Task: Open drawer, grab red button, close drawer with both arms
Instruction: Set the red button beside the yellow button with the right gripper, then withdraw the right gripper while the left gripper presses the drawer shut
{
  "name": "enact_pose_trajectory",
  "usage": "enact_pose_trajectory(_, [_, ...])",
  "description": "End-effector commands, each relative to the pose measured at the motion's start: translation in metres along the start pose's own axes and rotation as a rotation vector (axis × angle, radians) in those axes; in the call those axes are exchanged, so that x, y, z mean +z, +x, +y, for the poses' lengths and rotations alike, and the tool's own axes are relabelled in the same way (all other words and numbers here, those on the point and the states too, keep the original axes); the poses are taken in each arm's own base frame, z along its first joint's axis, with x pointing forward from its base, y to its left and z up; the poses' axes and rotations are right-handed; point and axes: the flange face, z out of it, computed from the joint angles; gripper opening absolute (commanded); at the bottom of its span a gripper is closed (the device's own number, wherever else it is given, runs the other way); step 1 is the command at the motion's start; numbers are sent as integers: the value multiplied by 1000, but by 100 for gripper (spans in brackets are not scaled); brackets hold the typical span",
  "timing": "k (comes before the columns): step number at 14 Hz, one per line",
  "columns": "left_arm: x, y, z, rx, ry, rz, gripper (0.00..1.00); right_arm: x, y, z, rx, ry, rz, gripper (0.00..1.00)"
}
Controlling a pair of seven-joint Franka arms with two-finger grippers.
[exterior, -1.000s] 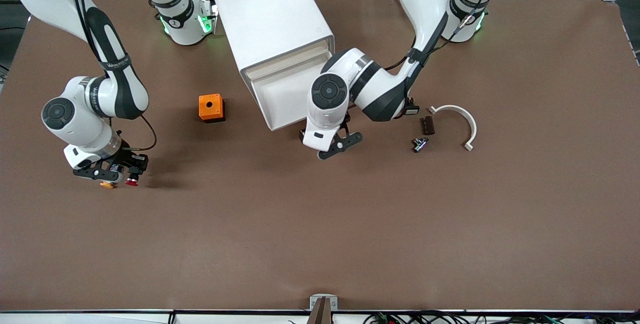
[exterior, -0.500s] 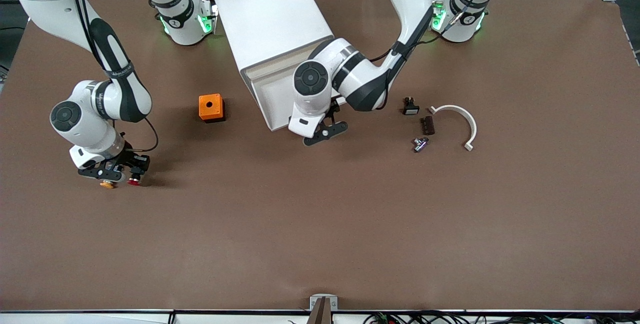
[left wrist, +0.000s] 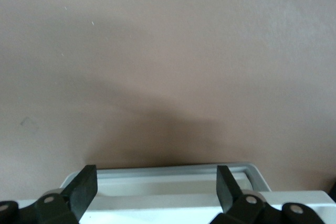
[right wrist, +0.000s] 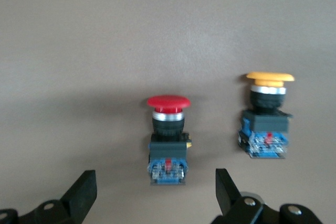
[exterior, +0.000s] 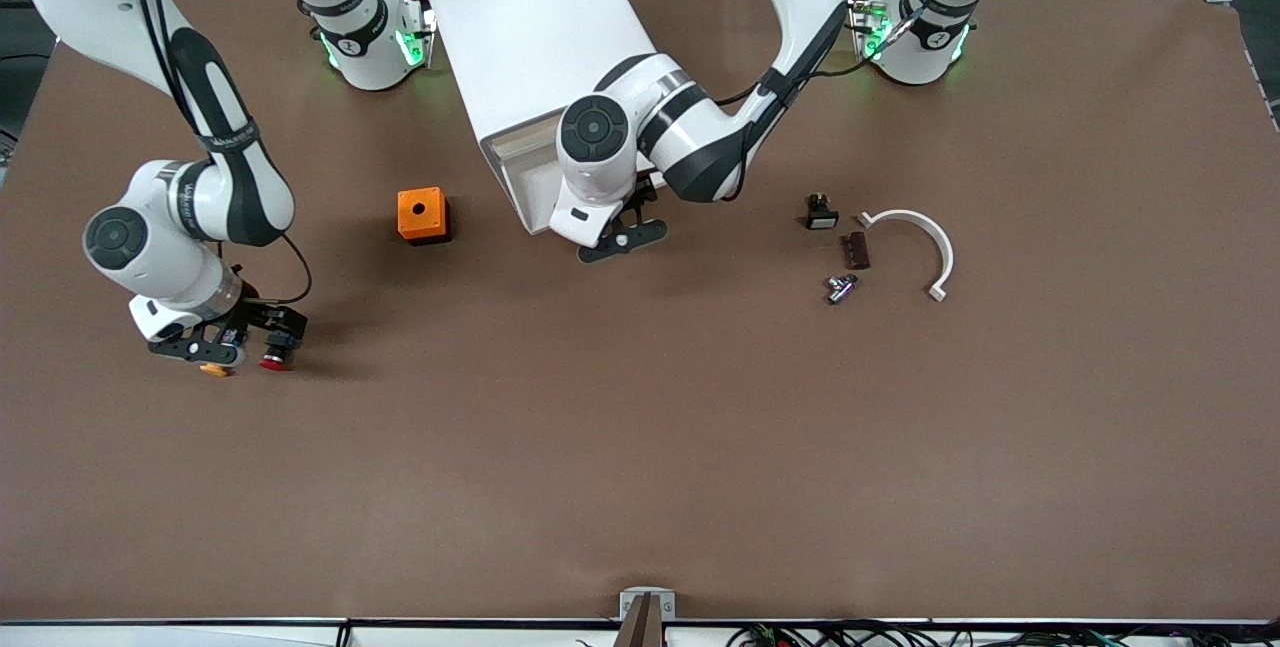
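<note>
The red-capped button [right wrist: 168,135] lies on the brown table just ahead of my right gripper [right wrist: 156,190], which is open and empty, with the button's body between the lines of its fingers. In the front view the button [exterior: 272,361] lies at the right arm's end of the table, under the right gripper [exterior: 240,339]. The white cabinet [exterior: 540,37] has its drawer [exterior: 528,189] partly out. My left gripper [exterior: 620,239] is open at the drawer's front edge. The left wrist view shows the drawer's front rim [left wrist: 173,174] between the left gripper's [left wrist: 157,184] open fingers.
A like button with an orange cap [right wrist: 268,114] lies beside the red one, also in the front view [exterior: 213,369]. An orange box with a hole [exterior: 422,214] stands beside the drawer. A white curved piece [exterior: 940,247] and small dark parts [exterior: 853,249] lie toward the left arm's end.
My left arm has moved toward the cabinet with its gripper at the drawer front, and the drawer has slid farther in. My right gripper has shifted a little over the buttons.
</note>
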Motion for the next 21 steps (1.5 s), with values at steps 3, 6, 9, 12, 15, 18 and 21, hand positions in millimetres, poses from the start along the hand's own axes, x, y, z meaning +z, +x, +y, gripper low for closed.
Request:
enact_pose_trajectory(3, [5,-23,4,23,-4,-46,100,-143,19,1,-17,4,-148,100])
enact_pose_trajectory(6, [5,-31,7,-19,-42,-150,100,-222,26,-8,-28,-6,-215,100])
enact_pose_trajectory(9, [8,-35,8,-39,-53,-197,100,-282,21,-6,-9,-2,-229,100])
enact_pose_trajectory(12, [14,-38,7,-52,-53,-231,100,-333,15,-5,-9,11,-179,100])
enact_pose_trajectory(15, [23,-41,4,-55,-35,-240,100,-363,4,1,-14,19,-128,100])
enact_pose_trajectory(18, [31,-34,-2,-77,-25,-259,100,-371,0,10,15,22,-113,100])
enact_pose_trajectory(21, [30,-36,-1,-88,-34,-282,100,-372,0,7,8,22,-111,100])
